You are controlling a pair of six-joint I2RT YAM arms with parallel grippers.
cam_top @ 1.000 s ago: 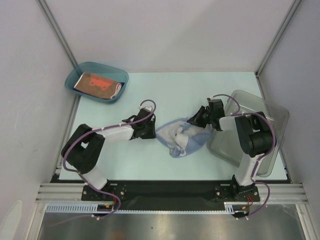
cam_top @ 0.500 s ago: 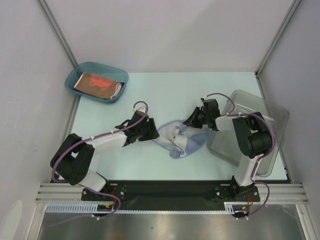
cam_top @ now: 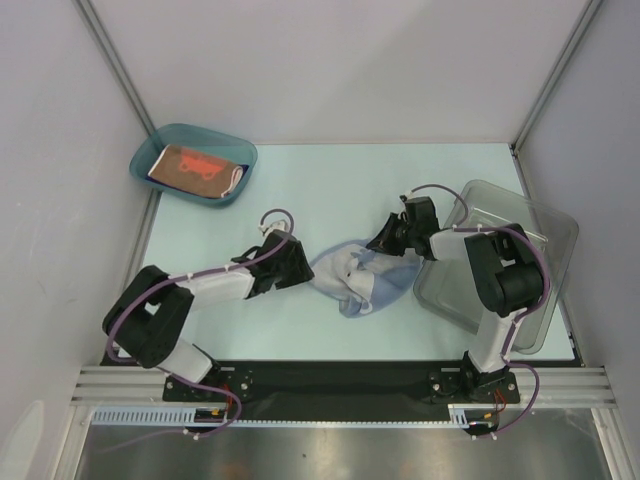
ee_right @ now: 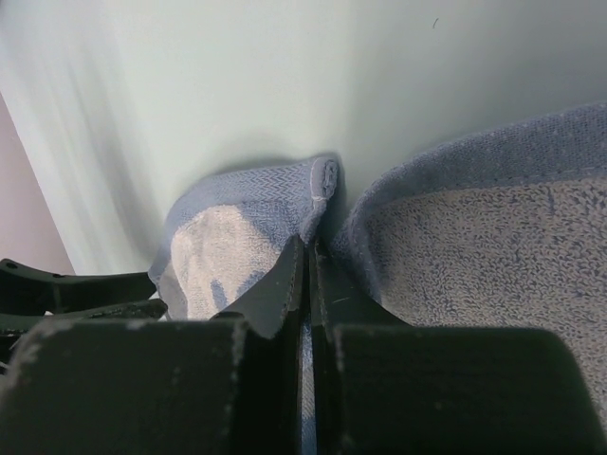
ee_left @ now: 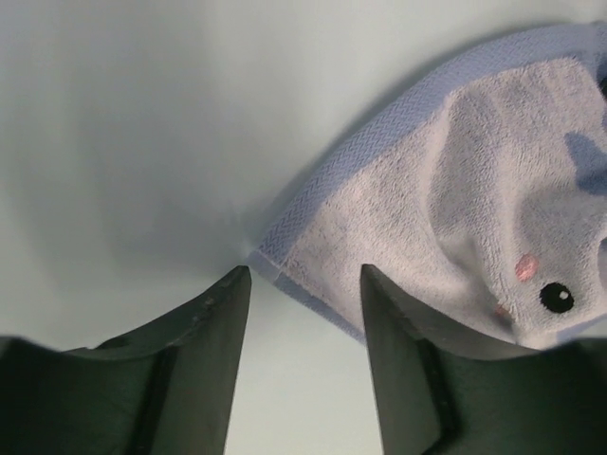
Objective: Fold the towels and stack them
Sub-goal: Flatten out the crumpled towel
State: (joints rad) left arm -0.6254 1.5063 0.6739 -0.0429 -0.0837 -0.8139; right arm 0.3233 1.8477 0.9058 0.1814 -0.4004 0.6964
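Your left gripper: jaws wide apart, holding nothing, corner of light-blue towel just ahead. Your right gripper: clamped on towel's rolled edge. Towel crumpled mid-bench. Brown-red towel in tray, far-left corner.

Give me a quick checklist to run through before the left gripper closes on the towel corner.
1. Left gripper open: ok.
2. Corner of the light-blue towel between its jaws: not ok, it lies just ahead of the tips.
3. Right gripper shut on the towel's edge: ok.
4. Towel lying flat: not ok, it is bunched up.
5. Right gripper pinching a single layer: cannot tell.
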